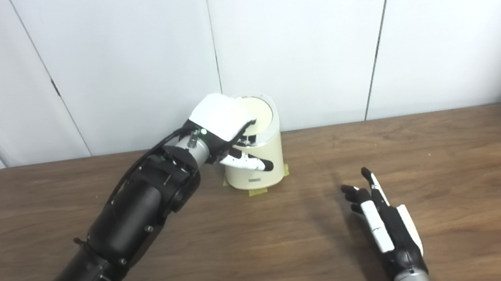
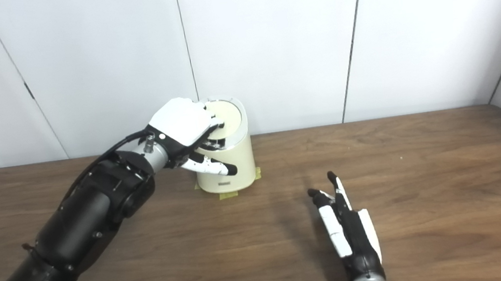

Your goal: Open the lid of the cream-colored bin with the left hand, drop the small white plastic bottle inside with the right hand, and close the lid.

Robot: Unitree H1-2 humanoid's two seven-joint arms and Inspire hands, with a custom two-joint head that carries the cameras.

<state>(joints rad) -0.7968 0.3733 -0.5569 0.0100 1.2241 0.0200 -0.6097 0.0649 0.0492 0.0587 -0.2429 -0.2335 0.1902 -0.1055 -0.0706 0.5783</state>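
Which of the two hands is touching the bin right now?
The left hand: its fingers rest on the cream bin lid. The right hand is open, well apart.

The top and left side of the bin (image 1: 259, 158) are covered by the left hand (image 1: 223, 125), and the route from the near left is blocked by its arm (image 1: 145, 209). Behind the bin, passage is closed off by the wall (image 1: 305, 44). The bin's right side and the desk (image 1: 459, 154) beyond it are left free. The right hand (image 1: 389, 219) is held on edge over the desk, well apart from the bin.
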